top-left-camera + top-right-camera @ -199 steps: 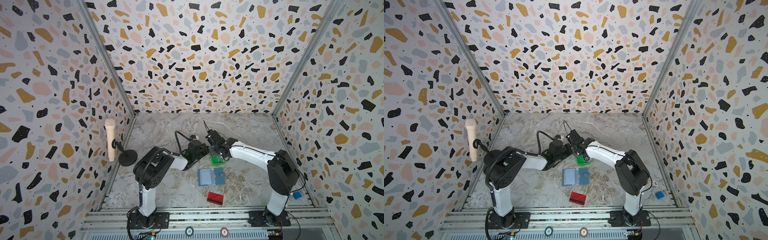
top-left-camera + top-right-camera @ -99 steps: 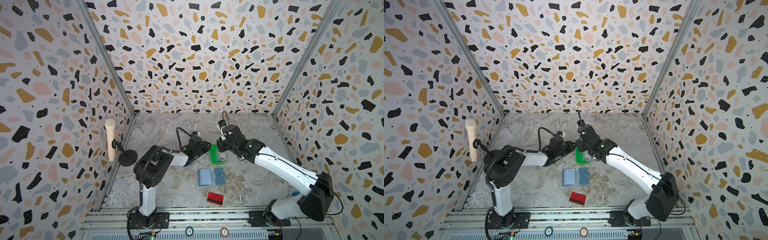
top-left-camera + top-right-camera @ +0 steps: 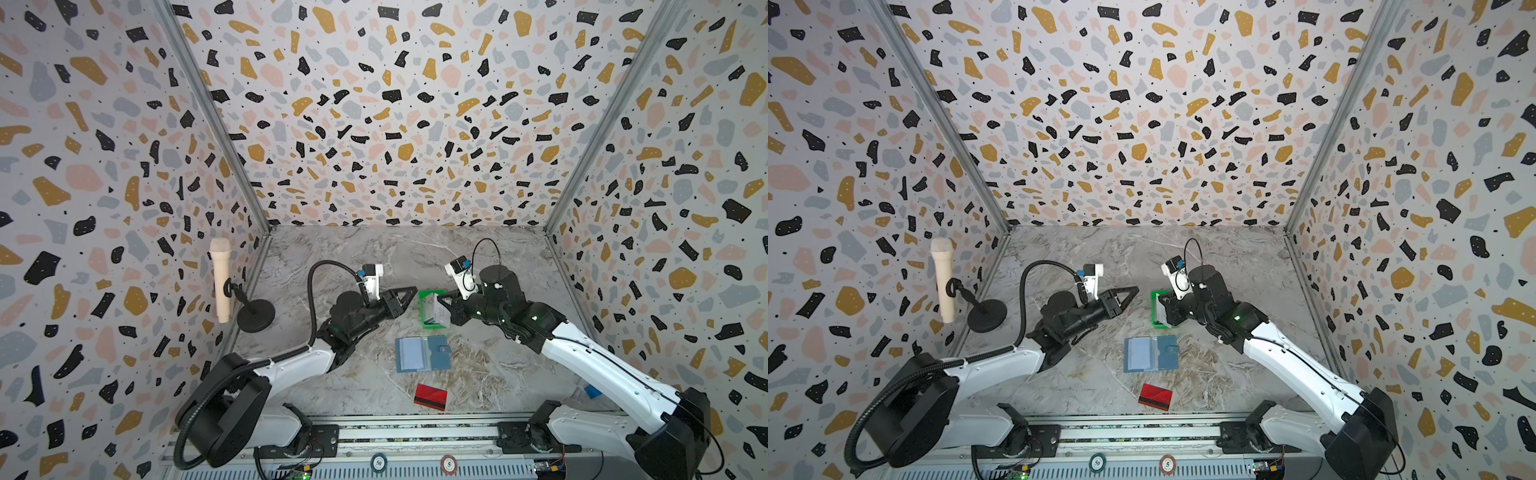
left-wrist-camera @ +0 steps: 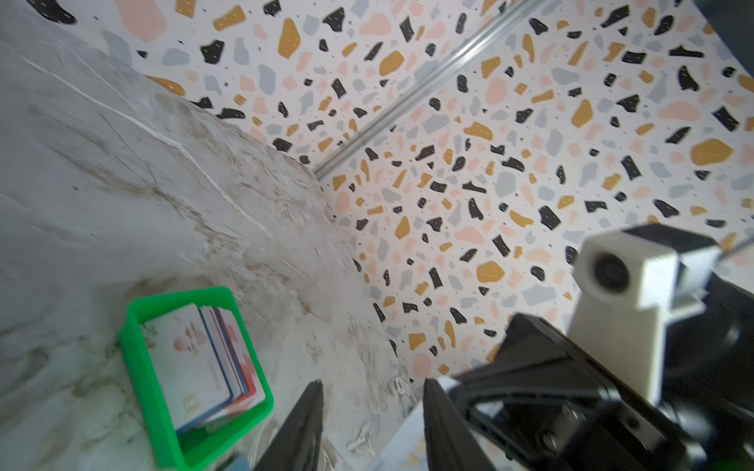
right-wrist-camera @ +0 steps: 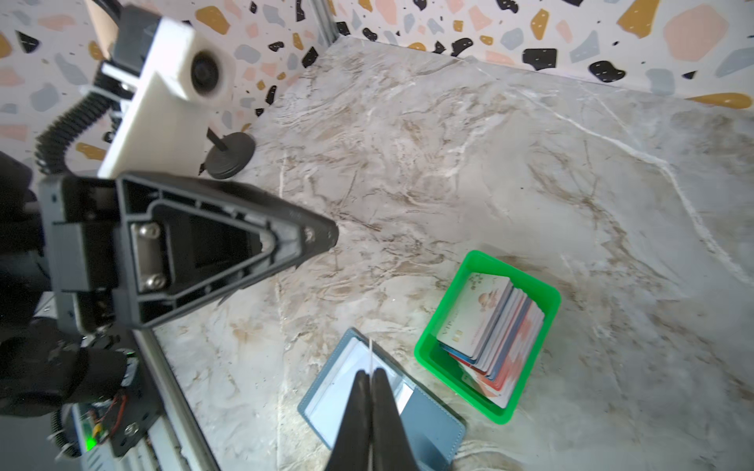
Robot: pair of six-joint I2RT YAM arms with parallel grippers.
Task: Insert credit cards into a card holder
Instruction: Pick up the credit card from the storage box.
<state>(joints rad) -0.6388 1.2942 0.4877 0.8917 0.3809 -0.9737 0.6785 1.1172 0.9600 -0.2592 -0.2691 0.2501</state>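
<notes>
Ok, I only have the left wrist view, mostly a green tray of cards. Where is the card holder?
Observer: The card holder lies open on the table, just on the robot's side of the green tray.
Operator: Is the right tool holding anything?
Observer: Yes, the right tool is shut on a white card.
Operator: Any loose cards?
Observer: One red card with a dark stripe, flat on the table, nearer the robot than the card holder.
</notes>
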